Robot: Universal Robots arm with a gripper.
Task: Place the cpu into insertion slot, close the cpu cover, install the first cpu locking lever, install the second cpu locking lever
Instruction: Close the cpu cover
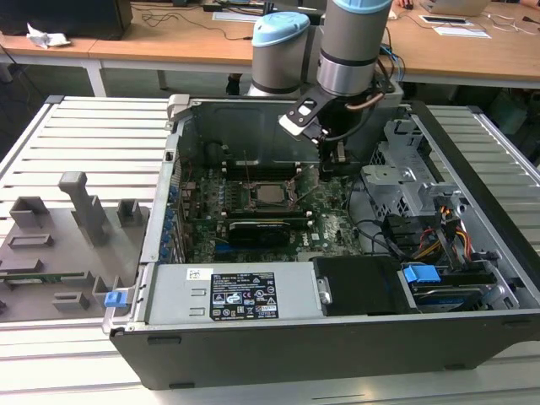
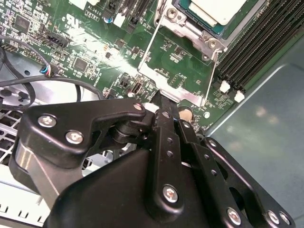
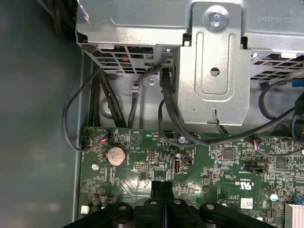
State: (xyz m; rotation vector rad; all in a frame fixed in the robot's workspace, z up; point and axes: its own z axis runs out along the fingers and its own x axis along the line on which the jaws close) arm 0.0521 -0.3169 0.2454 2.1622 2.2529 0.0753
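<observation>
Silver-topped cpu (image 2: 216, 9) on green motherboard (image 2: 175, 52), black hand (image 2: 160, 99) closed, near

In the second wrist view the cpu (image 2: 216, 9) runs off the picture's edge, just a corner left showing, and the hand (image 2: 160, 100) covers the board (image 2: 85, 52) beneath it. The open cpu cover's frame runs down to the hand's tip, where I can't tell whether it is touched or gripped. In the exterior view the arm (image 1: 354, 34) is cut off at the top edge, and the hand's dark fingers show below its wrist.
</observation>
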